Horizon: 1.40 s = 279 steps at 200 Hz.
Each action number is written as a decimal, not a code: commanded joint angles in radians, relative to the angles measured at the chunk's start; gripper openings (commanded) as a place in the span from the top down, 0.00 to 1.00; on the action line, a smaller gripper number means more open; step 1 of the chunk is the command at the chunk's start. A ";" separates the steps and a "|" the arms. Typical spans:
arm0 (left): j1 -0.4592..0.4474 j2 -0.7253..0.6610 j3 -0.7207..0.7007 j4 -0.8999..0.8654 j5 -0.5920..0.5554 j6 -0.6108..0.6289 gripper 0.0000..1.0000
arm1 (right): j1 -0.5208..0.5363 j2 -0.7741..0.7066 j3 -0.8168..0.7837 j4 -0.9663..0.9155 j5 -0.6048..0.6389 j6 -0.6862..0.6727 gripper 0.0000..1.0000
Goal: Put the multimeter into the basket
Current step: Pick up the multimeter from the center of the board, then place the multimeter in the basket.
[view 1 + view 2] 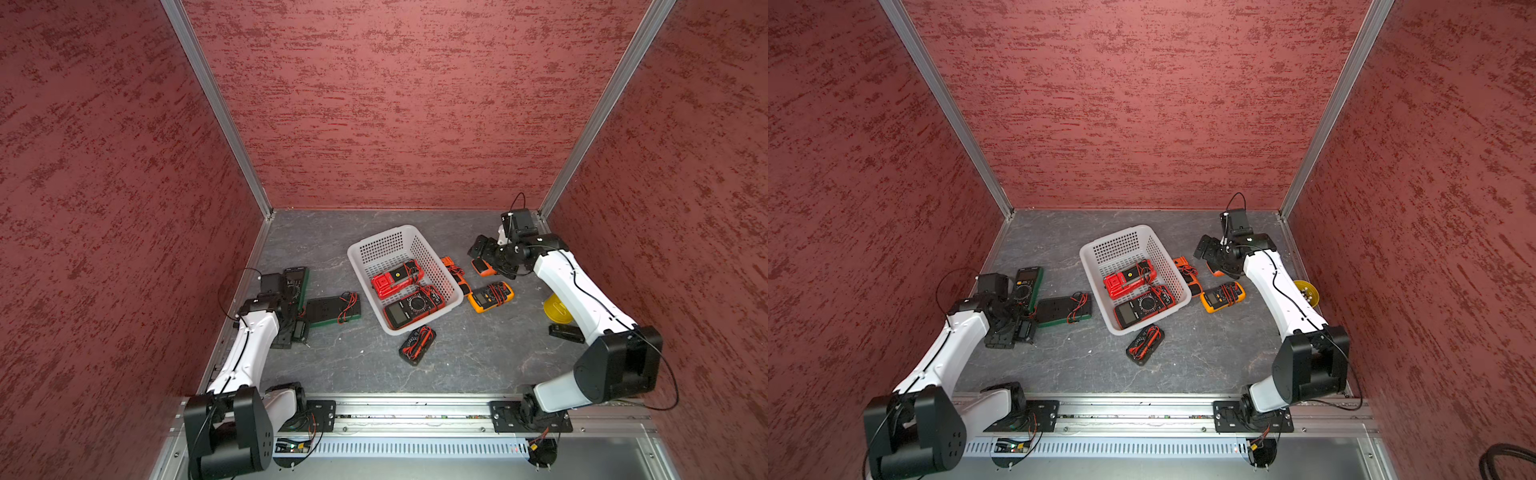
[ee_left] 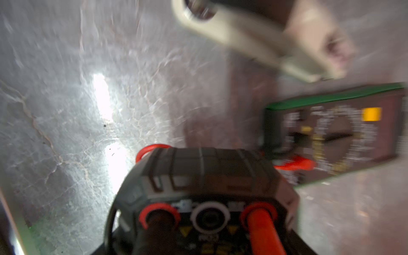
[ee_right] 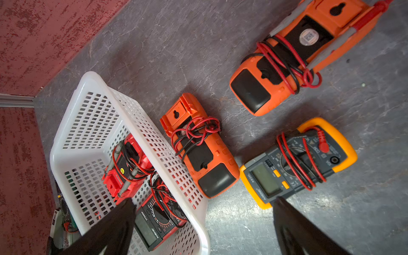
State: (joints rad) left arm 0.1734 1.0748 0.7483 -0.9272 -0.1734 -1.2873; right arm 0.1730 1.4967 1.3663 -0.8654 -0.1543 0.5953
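The basket (image 1: 381,246) contained two red multimeters (image 1: 397,282). The surface (image 1: 332,365) was grey, the walls (image 1: 415,104) red. The right gripper (image 3: 204,201) stood apart; the left gripper (image 1: 293,330) held a black multimeter.

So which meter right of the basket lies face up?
The yellow-cased meter: its display and dial show. The two orange meters lie backs up.

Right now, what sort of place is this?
Probably an enclosed robot test cell: red textured wall panels with metal posts surround a grey stone-patterned tabletop; left arm and right arm mount on a metal rail.
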 commanded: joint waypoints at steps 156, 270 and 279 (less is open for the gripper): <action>-0.525 0.794 1.172 0.102 0.167 1.406 0.84 | -0.005 -0.132 -0.074 0.083 0.020 0.077 0.01; -0.602 1.110 1.344 0.014 0.269 1.740 0.84 | -0.005 -0.193 -0.111 0.084 0.035 0.106 0.01; -0.607 1.121 1.346 0.005 0.274 1.748 0.84 | -0.004 -0.193 -0.111 0.083 0.033 0.107 0.01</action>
State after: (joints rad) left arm -0.4217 2.1674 2.0647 -0.8917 0.0658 0.3843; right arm 0.1730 1.3262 1.2613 -0.7971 -0.1448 0.6926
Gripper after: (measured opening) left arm 0.747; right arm 0.989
